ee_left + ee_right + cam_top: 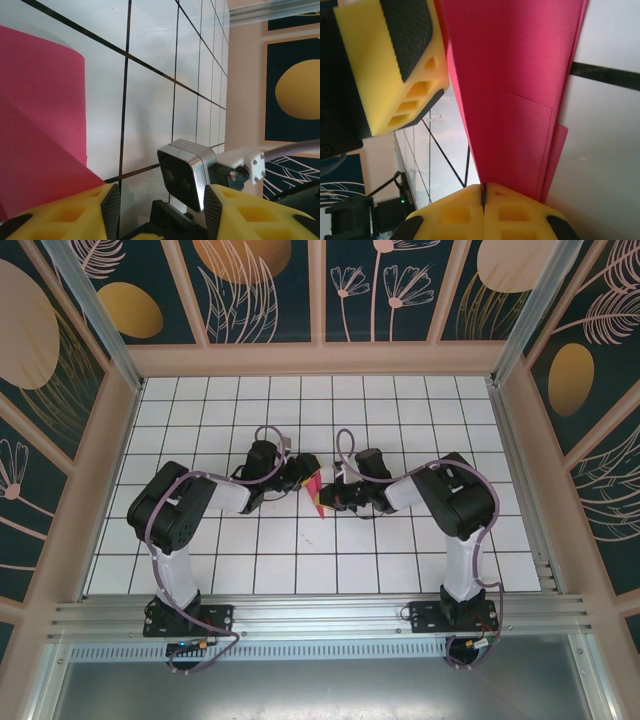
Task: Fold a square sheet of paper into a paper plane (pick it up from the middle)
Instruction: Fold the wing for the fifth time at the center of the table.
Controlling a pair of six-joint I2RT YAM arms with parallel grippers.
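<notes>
Thin, light and floppy, the half-folded paper plane (520, 75) is pinched in the closed right hand (483, 194). The left hand (161, 207), spread open, should probably grip its stiffer folded edge.

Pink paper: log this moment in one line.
paper: folded | right claw: shut on paper | left claw: open, beside paper

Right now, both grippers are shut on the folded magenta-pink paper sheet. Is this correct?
Not quite. The right gripper is shut on the folded magenta-pink paper sheet, but the left gripper is open. The left wrist view shows its jaws apart, with the paper lying off to one side of them.
</notes>
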